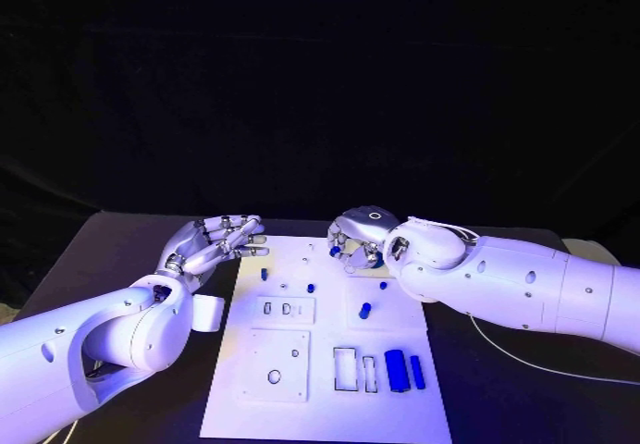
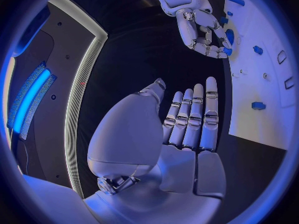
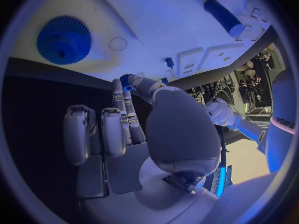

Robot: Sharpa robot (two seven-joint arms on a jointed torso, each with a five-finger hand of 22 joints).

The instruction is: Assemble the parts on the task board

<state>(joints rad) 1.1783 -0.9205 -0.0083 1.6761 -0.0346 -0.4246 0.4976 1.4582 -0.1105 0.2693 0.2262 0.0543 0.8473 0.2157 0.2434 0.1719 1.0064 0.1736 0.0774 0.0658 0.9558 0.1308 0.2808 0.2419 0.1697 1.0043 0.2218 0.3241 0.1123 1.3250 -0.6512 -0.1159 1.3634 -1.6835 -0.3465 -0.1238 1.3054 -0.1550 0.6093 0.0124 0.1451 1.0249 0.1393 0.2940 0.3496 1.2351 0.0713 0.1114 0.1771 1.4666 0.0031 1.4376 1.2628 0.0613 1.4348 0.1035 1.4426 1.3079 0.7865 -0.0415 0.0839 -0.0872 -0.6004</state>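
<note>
Task board: the white task board (image 1: 400, 416) lay flat on the black tabletop (image 1: 507, 407), running between the two arms and away from under both robot hands.
Right robot hand: the right robot hand (image 1: 358, 242) hovered over the far end of the board, fingers curled down, and in the right wrist view it pinched a small blue part (image 3: 126, 79) at its fingertips, so it was gripping that.
Gear: a blue gear (image 3: 64, 40) sat on the board under the right robot hand's palm, not touching it.
Left robot hand: the left robot hand (image 1: 220, 242) hung just off the board's far left corner, fingers straight and slightly apart, holding nothing.
Other parts: a few blue pegs (image 1: 311, 288) stood on the board between the two hands and a bit nearer the robot; two longer blue pieces (image 1: 396, 358) lay well back from the right hand, beside its forearm.
Hard to tell: the pinched part was mostly covered by fingers, so its shape wasn't clear. The board's near end was just inside the picture's bottom edge.
</note>
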